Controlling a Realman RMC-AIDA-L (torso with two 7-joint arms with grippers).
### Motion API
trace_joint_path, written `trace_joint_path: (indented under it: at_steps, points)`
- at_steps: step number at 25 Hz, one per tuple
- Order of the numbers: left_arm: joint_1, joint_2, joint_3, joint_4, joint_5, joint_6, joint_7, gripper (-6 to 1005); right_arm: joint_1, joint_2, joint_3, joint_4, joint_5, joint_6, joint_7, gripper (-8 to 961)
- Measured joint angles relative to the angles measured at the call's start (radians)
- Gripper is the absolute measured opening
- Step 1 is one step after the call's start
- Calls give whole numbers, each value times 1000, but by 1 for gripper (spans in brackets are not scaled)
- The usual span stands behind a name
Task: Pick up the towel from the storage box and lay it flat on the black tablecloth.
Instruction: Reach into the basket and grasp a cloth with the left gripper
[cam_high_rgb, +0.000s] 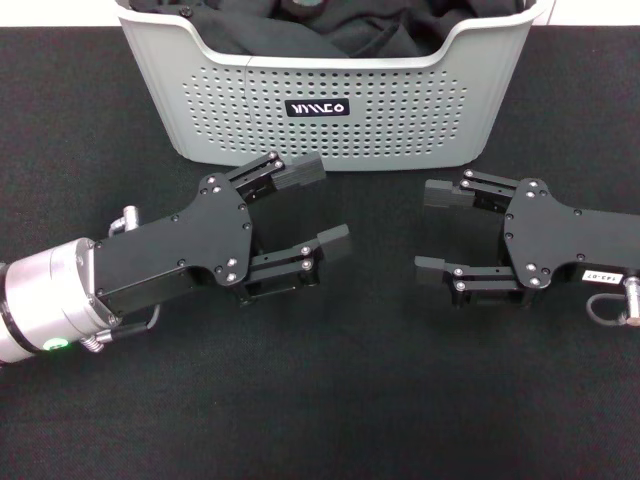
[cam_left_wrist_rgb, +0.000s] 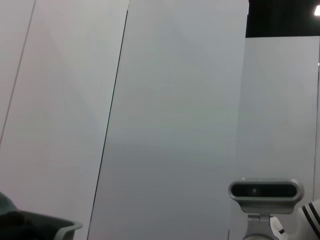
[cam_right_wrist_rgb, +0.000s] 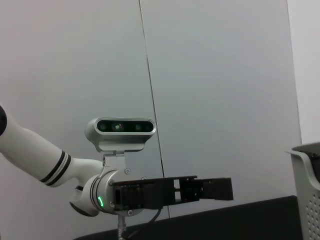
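Note:
The light grey storage box (cam_high_rgb: 330, 110) stands at the back middle of the black tablecloth (cam_high_rgb: 330, 400). It holds dark folded fabric (cam_high_rgb: 320, 25); the orange-yellow towel is hidden or out of view. My left gripper (cam_high_rgb: 318, 207) is open and empty, high over the cloth just in front of the box's left part. My right gripper (cam_high_rgb: 432, 228) is open and empty, in front of the box's right part, fingers pointing toward the left gripper. The right wrist view shows the left gripper (cam_right_wrist_rgb: 215, 189) side-on and the box's edge (cam_right_wrist_rgb: 306, 190).
The box's rim (cam_left_wrist_rgb: 55, 231) shows in a corner of the left wrist view. Plain grey wall panels (cam_left_wrist_rgb: 165, 110) fill both wrist views. A grey camera head (cam_left_wrist_rgb: 266, 191) shows in the left wrist view, and another grey camera head (cam_right_wrist_rgb: 120, 132) in the right wrist view.

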Motion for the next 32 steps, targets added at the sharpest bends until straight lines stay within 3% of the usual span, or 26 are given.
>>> trace_joint_path:
  at_steps: [11, 15, 21, 27, 32]
  points:
    - [-9, 0, -1, 1, 9, 0, 1, 831, 4, 0, 2, -6, 2, 4, -2, 825]
    - [-18, -6, -4, 0, -58, 1, 37, 830, 2, 0, 5, -1, 3, 2, -16, 825]
    - [-127, -7, -2, 0, -99, -32, 61, 830, -2, 1, 0, 6, 3, 2, -27, 824]
    - [-248, -9, -1, 3, -145, -208, 94, 829, -3, 6, -2, 29, 3, 6, -29, 824]
    - [-282, -9, 0, 62, -153, -352, 105, 829, -10, 6, -6, 39, 5, 12, -33, 824]
